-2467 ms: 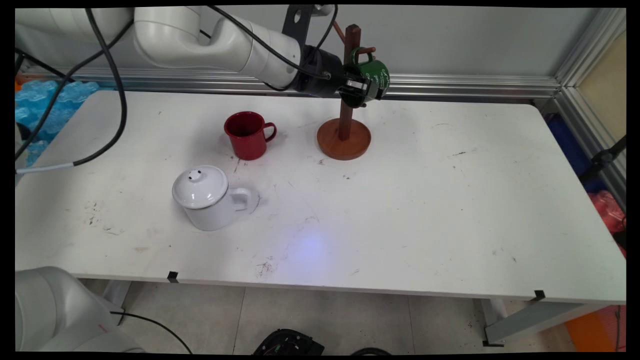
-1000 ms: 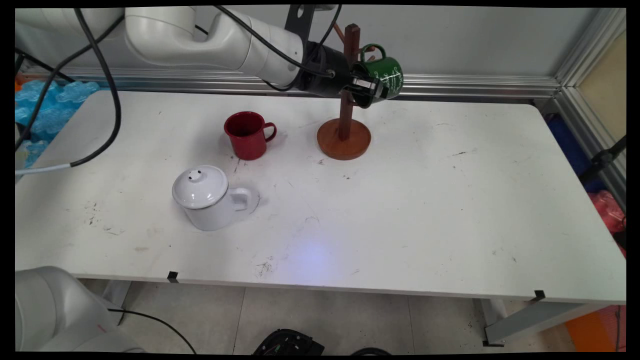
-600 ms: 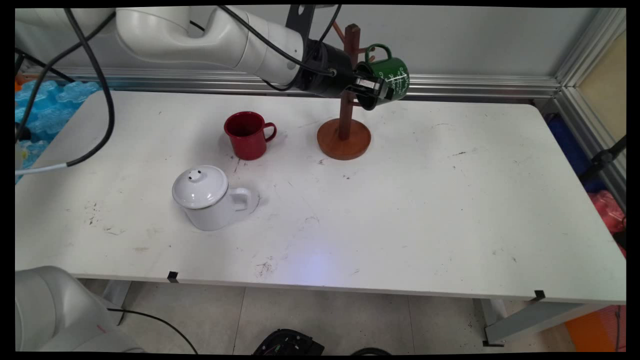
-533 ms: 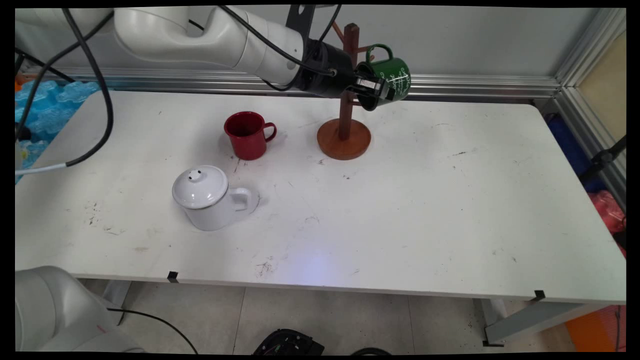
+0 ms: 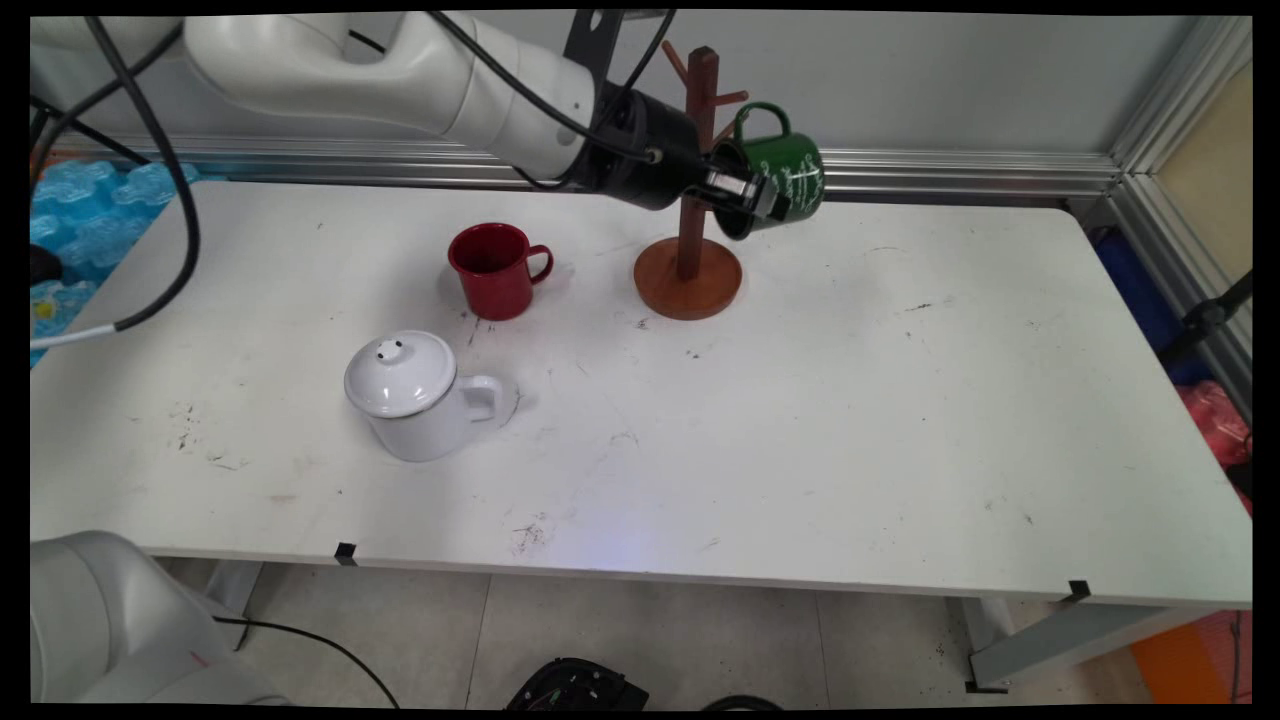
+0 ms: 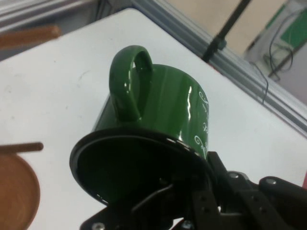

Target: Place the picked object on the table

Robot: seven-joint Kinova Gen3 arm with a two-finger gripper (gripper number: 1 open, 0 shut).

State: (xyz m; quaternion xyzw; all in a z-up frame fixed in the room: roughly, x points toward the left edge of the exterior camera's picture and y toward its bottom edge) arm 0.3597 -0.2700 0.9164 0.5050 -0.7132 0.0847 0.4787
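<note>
main view, jaws: we see the jaws (image 5: 748, 195) clamped on the rim of the green mug (image 5: 785, 180), one finger inside the mouth, one on the outer wall.
main view, mug: held in the air on its side, mouth toward the arm, handle up, white lettering on the wall. It is clear of the bench (image 5: 900, 420) and of the wooden mug tree (image 5: 692, 210).
main view, mug tree: just behind the jaws on the arm side, upright post on a round brown base. The nearest peg points toward the mug's handle but we see a gap between them.
main view, red mug (image 5: 495, 268): upright on the bench, well off to the arm side of the jaws, beyond the tree's base, handle toward the tree.
main view, white teapot (image 5: 420, 395): lid on, on the bench farther from the jaws than the red mug, toward the near edge, handle toward the bench middle.
hand view, jaws: we get the linkage at the bottom edge (image 6: 192, 206); the mug's dark mouth sits right over it, rim gripped.
hand view, mug: green mug (image 6: 158, 110) fills the frame ahead of the jaws, handle loop up, nothing through the loop.
hand view, tree: base edge (image 6: 17, 189) and one peg at the left, apart from the mug, a second peg blurred at top left.
hand view, bench: white bench (image 6: 62, 96) surface beyond the mug.
</note>
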